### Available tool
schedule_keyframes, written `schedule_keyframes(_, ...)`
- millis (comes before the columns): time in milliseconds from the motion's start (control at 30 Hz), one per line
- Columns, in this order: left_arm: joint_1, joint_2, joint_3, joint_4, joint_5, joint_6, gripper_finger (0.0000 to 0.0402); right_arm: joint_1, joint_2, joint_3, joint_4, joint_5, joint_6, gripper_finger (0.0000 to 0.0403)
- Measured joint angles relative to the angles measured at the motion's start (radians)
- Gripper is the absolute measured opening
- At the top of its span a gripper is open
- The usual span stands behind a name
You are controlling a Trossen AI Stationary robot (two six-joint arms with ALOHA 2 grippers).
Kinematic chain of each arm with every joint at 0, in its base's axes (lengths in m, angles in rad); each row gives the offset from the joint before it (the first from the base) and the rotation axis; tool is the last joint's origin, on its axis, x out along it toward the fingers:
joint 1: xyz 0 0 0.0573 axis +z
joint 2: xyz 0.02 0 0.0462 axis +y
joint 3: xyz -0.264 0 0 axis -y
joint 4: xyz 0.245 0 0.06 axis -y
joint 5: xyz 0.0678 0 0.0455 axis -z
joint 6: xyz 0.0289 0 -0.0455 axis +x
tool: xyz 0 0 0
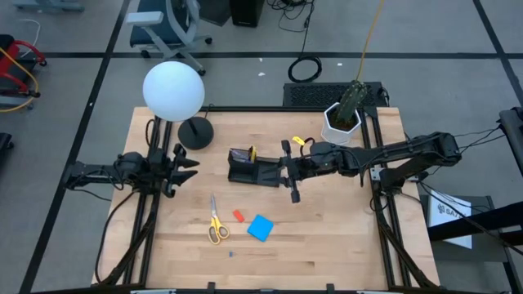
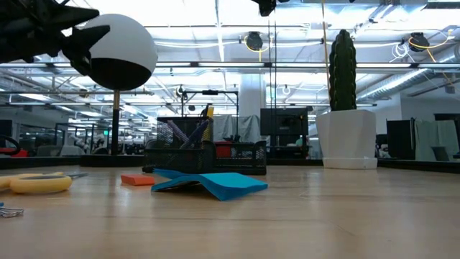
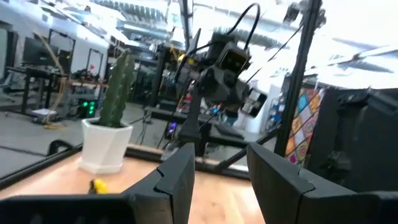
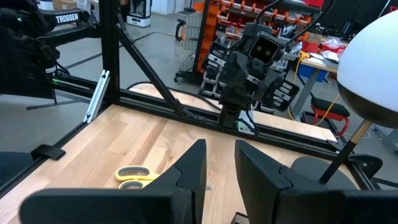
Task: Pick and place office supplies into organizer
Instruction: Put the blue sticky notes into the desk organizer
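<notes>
The black organizer (image 1: 249,167) stands mid-table with pens in its taller cup (image 2: 188,137). In front of it, yellow-handled scissors (image 1: 216,224), a small red eraser (image 1: 239,216) and a blue square pad (image 1: 261,228) lie flat on the wood. My right gripper (image 4: 221,165) hangs level, high over the organizer's right end (image 1: 276,169), mostly shut with nothing between its fingers. My left gripper (image 3: 221,174) is drawn back at the table's left side (image 1: 189,161). It is open and empty, pointing a little upward toward the right arm.
A lamp with a white globe (image 1: 173,90) and a round black base (image 1: 195,133) stands at the far left. A cactus in a white pot (image 1: 343,118) is at the far right, with a small yellow thing (image 1: 300,141) beside it. A tiny bit (image 1: 231,254) lies near the front edge.
</notes>
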Motion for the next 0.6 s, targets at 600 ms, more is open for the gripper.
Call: schedule_keyframes(600, -0.124, 0.455, 0.124, 0.306, 0.034, 0.079, 0.0154, 0.0, 0.0, 0.0, 0.003, 0.004, -0.008, 0.0075)
